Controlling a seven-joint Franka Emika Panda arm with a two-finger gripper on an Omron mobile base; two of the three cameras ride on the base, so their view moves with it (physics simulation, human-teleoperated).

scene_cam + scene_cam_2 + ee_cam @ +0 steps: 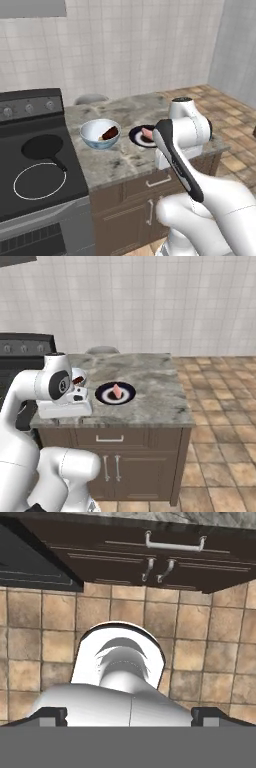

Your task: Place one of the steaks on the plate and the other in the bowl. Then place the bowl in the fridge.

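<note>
We see the bowl (pixel 100 133) with the dark steak (pixel 109 133) near the counter's (pixel 125 160) stove-side edge, pink steak (pixel 116 391) on the plate (pixel 115 393) mid-counter. Hand view adds the gripper (pixel 130 716), tips spread wide, empty, over floor tiles (pixel 30 647).

In your right base view the arm covers most of the bowl (pixel 80 377), leaving a sliver of rim and dark steak (pixel 77 379). In your left base view the arm hides the plate's (pixel 136 136) right side.

Dark steak (pixel 109 133) in bowl (pixel 95 140); pink steak (pixel 116 391) (seemingly upright) on plate (pixel 102 393).
</note>
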